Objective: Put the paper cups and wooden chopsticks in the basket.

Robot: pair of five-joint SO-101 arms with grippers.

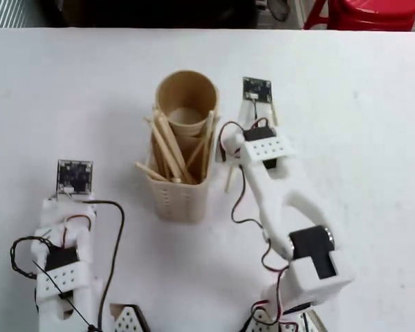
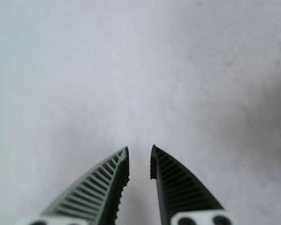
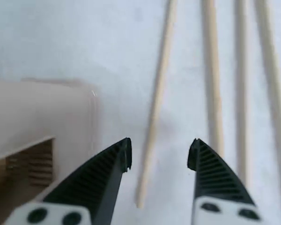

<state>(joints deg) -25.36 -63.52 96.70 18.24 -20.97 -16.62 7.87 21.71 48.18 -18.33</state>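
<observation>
**Cups and a bundle of chopsticks in the basket; loose sticks under the right gripper**

In the high view, a tall beige plastic basket (image 1: 182, 197), its wall pierced with rows of small holes, is seen at the middle of the matt white table (image 1: 360, 104). Round brown paper cups (image 1: 187, 104), nested one in another, are held in it. A bundle of pale wooden chopsticks (image 1: 167, 149) is leaned inside it against the cups. The right arm (image 1: 263, 149), of white plastic with red and black wires, is placed just beside the basket. The left arm (image 1: 66, 235) is set well apart from it, at the near left of the table.

In the left wrist view, the left gripper (image 2: 139, 157) is seen over bare table. Its dark, ribbed, tapering fingers are parted by a narrow gap, and nothing is held.

In the right wrist view, the right gripper (image 3: 159, 152) is seen with its jaws spread wide and nothing gripped. A slim, round loose chopstick (image 3: 154, 117) is laid flat on the table between the fingers, touched by neither. Three further sticks (image 3: 213, 84) are laid alongside it. A smooth corner of the basket is seen near one finger.
</observation>
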